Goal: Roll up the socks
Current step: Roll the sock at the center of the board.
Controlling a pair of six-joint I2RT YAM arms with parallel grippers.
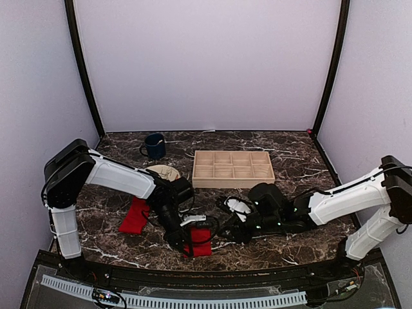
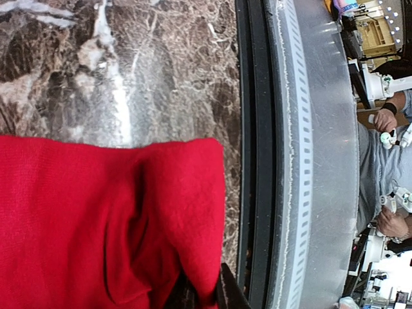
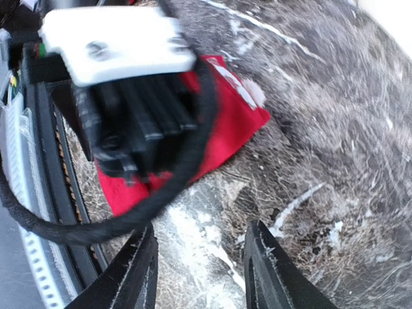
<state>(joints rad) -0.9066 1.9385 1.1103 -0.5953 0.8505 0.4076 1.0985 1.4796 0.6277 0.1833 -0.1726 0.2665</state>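
Observation:
Two red socks lie on the dark marble table. One sock (image 1: 135, 215) rests flat to the left, beside the left arm. The other sock (image 1: 202, 243) (image 2: 96, 219) (image 3: 235, 125) lies folded near the front edge. My left gripper (image 1: 187, 245) (image 2: 205, 297) is over this near sock and pinches a fold of its red fabric between its dark fingertips. My right gripper (image 1: 226, 232) (image 3: 199, 270) stands open just right of that sock, with only bare marble between its fingers (image 3: 138, 273). The left wrist's white and black body (image 3: 122, 84) hides part of the sock in the right wrist view.
A wooden tray (image 1: 233, 168) with several compartments sits mid-table. A blue mug (image 1: 154, 146) stands at the back left. A beige patterned plate (image 1: 165, 172) lies behind the left arm. The table's black front rail (image 2: 257, 161) runs right beside the near sock.

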